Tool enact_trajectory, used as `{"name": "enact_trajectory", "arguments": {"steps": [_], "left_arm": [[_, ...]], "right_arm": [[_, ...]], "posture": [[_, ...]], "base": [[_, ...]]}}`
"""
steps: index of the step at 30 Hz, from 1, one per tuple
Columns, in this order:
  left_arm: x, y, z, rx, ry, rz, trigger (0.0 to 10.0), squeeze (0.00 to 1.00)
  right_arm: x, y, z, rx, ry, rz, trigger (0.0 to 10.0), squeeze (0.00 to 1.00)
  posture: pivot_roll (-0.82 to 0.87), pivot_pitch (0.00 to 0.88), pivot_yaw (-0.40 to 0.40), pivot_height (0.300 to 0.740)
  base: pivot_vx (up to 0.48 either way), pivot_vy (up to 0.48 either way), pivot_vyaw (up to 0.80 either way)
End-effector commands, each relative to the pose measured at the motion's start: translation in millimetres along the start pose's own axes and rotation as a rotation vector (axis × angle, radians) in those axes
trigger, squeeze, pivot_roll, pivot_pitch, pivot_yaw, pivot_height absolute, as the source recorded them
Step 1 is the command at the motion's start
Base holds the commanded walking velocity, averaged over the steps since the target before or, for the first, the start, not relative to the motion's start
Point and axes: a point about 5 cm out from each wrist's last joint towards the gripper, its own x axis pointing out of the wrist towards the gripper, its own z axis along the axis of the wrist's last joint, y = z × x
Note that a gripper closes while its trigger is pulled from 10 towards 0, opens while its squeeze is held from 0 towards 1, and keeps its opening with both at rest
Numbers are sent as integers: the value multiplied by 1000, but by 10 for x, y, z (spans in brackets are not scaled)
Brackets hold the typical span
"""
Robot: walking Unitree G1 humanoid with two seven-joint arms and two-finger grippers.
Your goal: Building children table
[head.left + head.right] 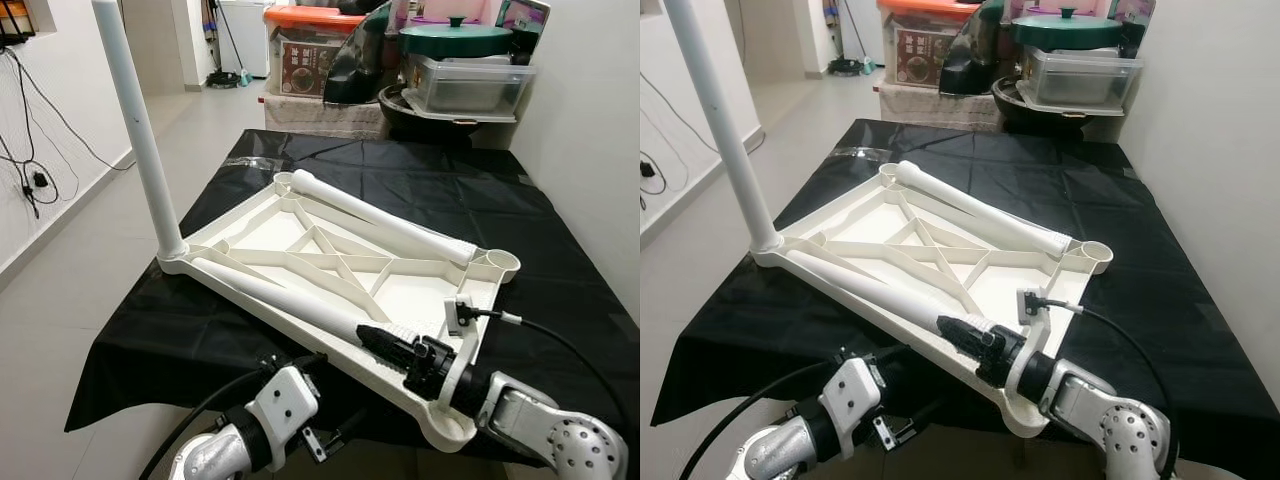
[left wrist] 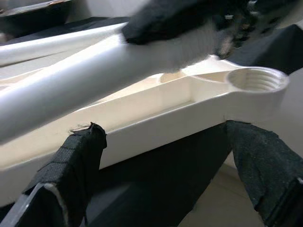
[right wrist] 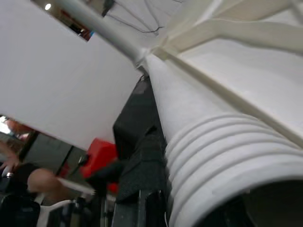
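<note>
A white plastic tabletop (image 1: 420,290) lies upside down on a table draped in black cloth. One white leg (image 1: 140,130) stands upright, screwed into its left corner. A second leg (image 1: 385,217) lies loose across the far side. A third leg (image 1: 280,293) lies along the near edge, and my right gripper (image 1: 385,342) is shut on its threaded end (image 3: 213,142). My left gripper (image 2: 170,179) is open, low at the table's front edge, with its fingers (image 2: 75,161) in front of the tabletop's rim. An empty threaded socket (image 2: 258,78) sits at the near corner.
Behind the table stand stacked boxes (image 1: 310,60), a clear tub (image 1: 465,85) and a green-lidded pot (image 1: 455,38). A wall runs close along the right side. Bare tiled floor (image 1: 70,280) lies to the left, with cables (image 1: 30,170) hanging on the left wall.
</note>
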Motion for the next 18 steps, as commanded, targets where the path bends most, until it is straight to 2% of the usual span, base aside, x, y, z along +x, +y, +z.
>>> {"name": "enact_trajectory", "arguments": {"steps": [1,11,13,14,16,17,18], "left_arm": [[11,23,-35,-27,15,17,10000,0],[16,215,-69,-117,29,125,10000,0],[48,372,-15,-199,5,196,10000,0],[48,372,-15,-199,5,196,10000,0],[120,560,118,-310,-62,270,10000,0],[120,560,118,-310,-62,270,10000,0],[153,635,187,-355,-98,289,10000,0]], "right_arm": [[4,12,73,-9,-44,13,0,0],[-85,90,157,-9,-165,122,0,0],[-146,178,230,2,-253,204,0,0],[-146,178,230,2,-253,204,0,0],[-184,229,286,50,-330,269,0,0],[-184,229,286,50,-330,269,0,0],[-190,240,280,59,-336,286,0,0]], "posture": [[82,0,-83,740],[87,0,-80,740],[89,0,-74,740],[89,0,-74,740],[88,0,-75,740],[88,0,-75,740],[88,0,-74,740]], "base": [[0,0,0],[0,0,0],[0,0,0],[0,0,0],[0,0,0],[0,0,0],[0,0,0]]}}
